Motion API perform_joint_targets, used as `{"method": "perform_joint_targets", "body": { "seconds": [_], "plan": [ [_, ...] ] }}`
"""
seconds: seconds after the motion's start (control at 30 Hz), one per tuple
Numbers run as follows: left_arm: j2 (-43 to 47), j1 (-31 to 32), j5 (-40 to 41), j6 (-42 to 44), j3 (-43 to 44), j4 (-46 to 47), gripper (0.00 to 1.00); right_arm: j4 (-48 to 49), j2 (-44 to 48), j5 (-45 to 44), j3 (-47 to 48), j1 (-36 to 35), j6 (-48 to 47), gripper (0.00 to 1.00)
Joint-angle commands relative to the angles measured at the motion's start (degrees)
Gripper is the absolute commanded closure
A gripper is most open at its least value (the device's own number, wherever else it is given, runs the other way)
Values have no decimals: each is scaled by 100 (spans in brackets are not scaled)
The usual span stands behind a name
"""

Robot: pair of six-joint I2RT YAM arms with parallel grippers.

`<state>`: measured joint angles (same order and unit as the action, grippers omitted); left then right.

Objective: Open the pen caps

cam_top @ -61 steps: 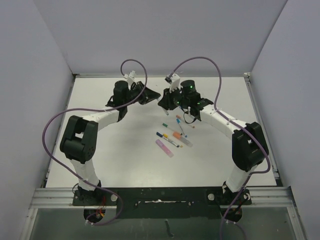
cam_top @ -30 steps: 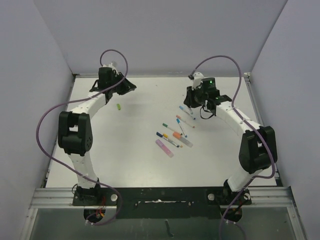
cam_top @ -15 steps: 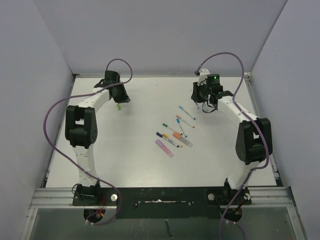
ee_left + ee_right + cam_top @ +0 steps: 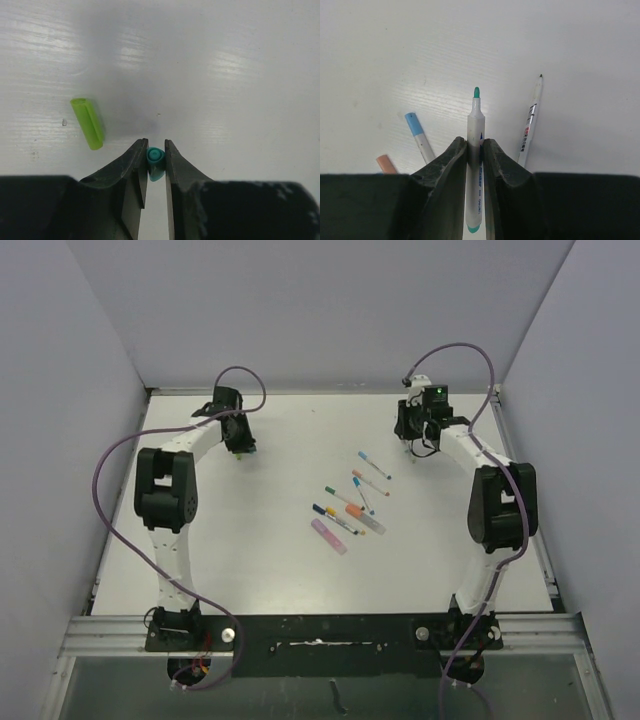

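Observation:
My left gripper (image 4: 155, 145) is shut on a teal pen cap (image 4: 155, 159), held low over the table at the far left. A light green pen cap (image 4: 88, 123) lies loose on the table just left of the fingers. My right gripper (image 4: 475, 142) is shut on a pale pen body (image 4: 475, 125) with a bare teal tip, at the far right. In the top view the left gripper (image 4: 243, 443) and right gripper (image 4: 409, 443) stand far apart near the back of the table.
Beside the right fingers lie a blue-capped pen (image 4: 418, 132), an orange-capped pen (image 4: 385, 163) and an uncapped black-tipped pen (image 4: 531, 120). Several more pens (image 4: 348, 508) lie clustered at the table's middle. Grey walls close the table's left, back and right sides.
Both arms swung apart from the table's middle. The left carried the teal cap to the far left beside the green cap; the right carried the uncapped pen to the far right.

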<state>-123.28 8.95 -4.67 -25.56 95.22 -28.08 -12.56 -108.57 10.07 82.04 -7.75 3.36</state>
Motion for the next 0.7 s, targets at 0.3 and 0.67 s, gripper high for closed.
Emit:
{"method": "perform_joint_targets", "body": {
  "seconds": [0.3, 0.67],
  "plan": [
    [-317, 19, 299, 181, 268, 40, 77, 487, -700, -311, 564, 48, -204, 100],
    [-96, 3, 348, 92, 98, 164, 75, 433, -1148, -454, 822, 11, -263, 100]
  ]
}}
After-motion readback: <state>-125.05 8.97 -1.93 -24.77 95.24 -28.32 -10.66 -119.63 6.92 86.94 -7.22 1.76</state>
